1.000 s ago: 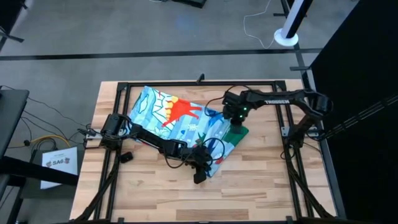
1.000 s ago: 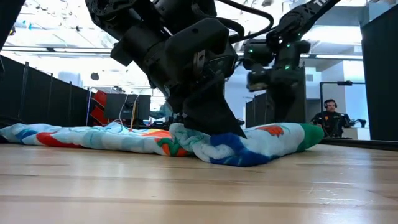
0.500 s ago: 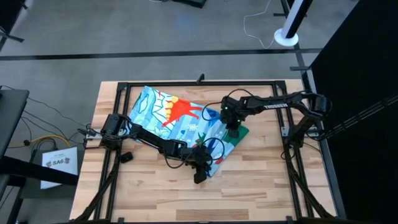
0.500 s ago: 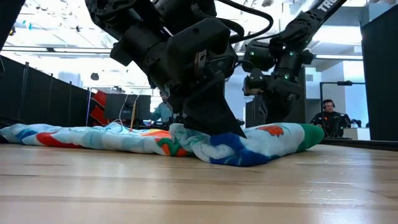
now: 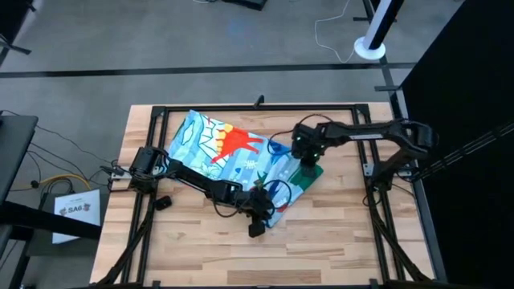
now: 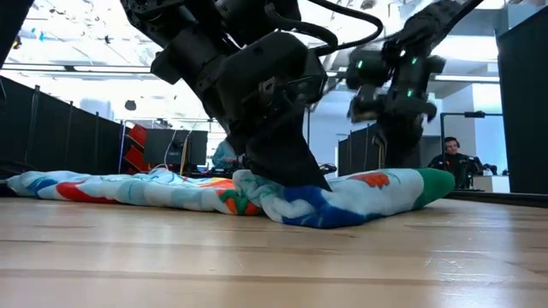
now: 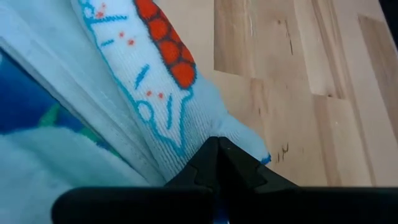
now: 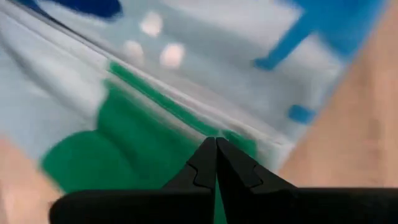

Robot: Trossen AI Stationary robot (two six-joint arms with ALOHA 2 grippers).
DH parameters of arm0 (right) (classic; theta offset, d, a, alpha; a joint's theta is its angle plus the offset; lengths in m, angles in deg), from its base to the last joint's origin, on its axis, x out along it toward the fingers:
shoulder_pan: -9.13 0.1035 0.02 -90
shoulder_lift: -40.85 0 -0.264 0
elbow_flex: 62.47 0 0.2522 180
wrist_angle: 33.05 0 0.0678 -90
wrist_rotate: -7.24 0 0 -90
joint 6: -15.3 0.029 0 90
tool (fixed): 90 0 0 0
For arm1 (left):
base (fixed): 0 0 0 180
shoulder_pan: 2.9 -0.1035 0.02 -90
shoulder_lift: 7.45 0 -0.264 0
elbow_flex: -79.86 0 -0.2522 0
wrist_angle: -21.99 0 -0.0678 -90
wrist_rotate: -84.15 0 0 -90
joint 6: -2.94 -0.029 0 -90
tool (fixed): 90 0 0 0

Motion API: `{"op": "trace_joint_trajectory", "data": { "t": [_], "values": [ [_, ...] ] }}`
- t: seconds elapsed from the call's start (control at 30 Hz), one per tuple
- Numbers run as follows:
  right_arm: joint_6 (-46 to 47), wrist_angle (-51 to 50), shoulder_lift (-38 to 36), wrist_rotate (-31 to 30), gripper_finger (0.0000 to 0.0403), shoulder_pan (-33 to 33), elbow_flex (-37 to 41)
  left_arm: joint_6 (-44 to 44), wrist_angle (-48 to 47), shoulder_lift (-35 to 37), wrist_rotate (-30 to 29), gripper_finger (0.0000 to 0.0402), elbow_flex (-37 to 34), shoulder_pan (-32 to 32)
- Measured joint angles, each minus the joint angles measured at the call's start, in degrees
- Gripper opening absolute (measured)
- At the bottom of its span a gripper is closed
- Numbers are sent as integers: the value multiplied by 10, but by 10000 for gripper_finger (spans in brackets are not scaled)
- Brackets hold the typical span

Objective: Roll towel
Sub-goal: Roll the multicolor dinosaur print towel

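1. Lying across the middle of the wooden worktop [image 5: 337,241], the towel [image 5: 221,148] spreads flat toward the far left and bunches into folds at its near right end.
2. The left hand [image 5: 257,227] sits at the near corner of the towel, its arm stretched low across the worktop from the left side.
3. In the left wrist view the left hand [image 7: 217,146] has its two dark fingers pressed together at the tips, right at the pale-blue edge of the towel [image 7: 155,93]; whether any cloth is pinched between them, I cannot tell.
4. The right hand [image 5: 307,163] points down onto the green corner at the towel's right end, its arm reaching in from the right.
5. The right wrist view has the right hand [image 8: 216,146] with fingertips closed together over the green patch of the towel [image 8: 124,143]; a grip on the cloth cannot be confirmed.
6. From the low view, the towel [image 6: 360,192] forms a thick rolled hump at centre, with the left arm planted on it and the right arm just behind.
7. A person [image 6: 452,162] sits in the room beyond the worktop, far right.
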Motion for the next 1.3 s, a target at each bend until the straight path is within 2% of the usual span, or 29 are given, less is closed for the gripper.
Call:
{"op": "trace_joint_trajectory", "data": {
  "t": [0.2, 0.33, 0.47, 0.57, 0.77, 1.0, 1.3],
  "values": [
    [-2, -37, -132, -2, 0, 28, 13, 0, 31, -22, -2, 0, 0, 6],
    [59, -33, -205, -6, 0, 69, 80, 7, 57, -37, -2, 0, 0, 7],
    [133, -1, -245, -7, 0, 139, 163, 19, 79, -49, 9, 0, 0, 7],
    [172, 80, -250, -49, 0, 202, 211, 17, 88, -55, 11, 0, 0, 7],
    [263, 139, -241, -178, 0, 276, 273, -1, 87, -55, 27, 0, 0, 6],
    [343, 177, -231, -185, 0, 279, 301, -30, 59, -30, 56, 0, -1, -8],
    [349, 247, -230, -207, 0, 304, 300, -61, 6, 8, 58, 0, -3, -29]
  ]
}}
